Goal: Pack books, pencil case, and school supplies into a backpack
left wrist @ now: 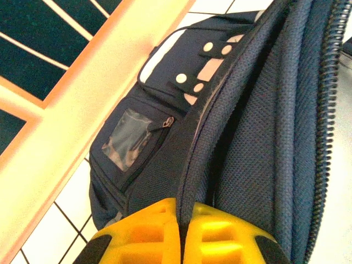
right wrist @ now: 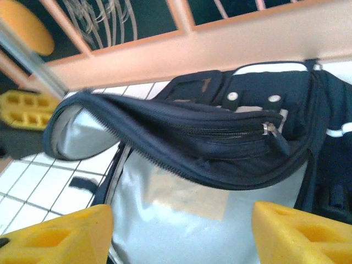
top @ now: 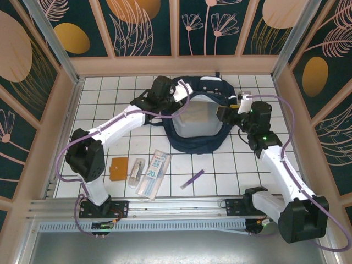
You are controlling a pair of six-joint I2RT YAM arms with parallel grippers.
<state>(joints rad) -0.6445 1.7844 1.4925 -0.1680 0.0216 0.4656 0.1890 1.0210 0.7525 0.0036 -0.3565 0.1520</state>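
1. Left wrist view: left gripper [left wrist: 181, 214] is clamped on the backpack [left wrist: 247, 137] rim, with the fabric edge pinched between the yellow fingers [left wrist: 143, 234].
2. Top view: this grip sits at the far-left edge of the opening. The flap [right wrist: 181, 137] is raised above the grey lining [right wrist: 143, 231].
3. Right wrist view: right gripper [right wrist: 179, 236] has its jaws apart with nothing between them. It faces the open mouth at its right edge; contact with the fabric cannot be told.
4. A tan rectangle [right wrist: 190, 193] lies on the lining; I cannot tell what it is.
5. The backpack lies mid-table [top: 220, 165], toward the far wall.
6. Near edge, left to right: orange-brown book [top: 119, 168], packet [top: 136, 171], "20" pack [top: 154, 174], purple pen [top: 192, 179]. All are outside the backpack.
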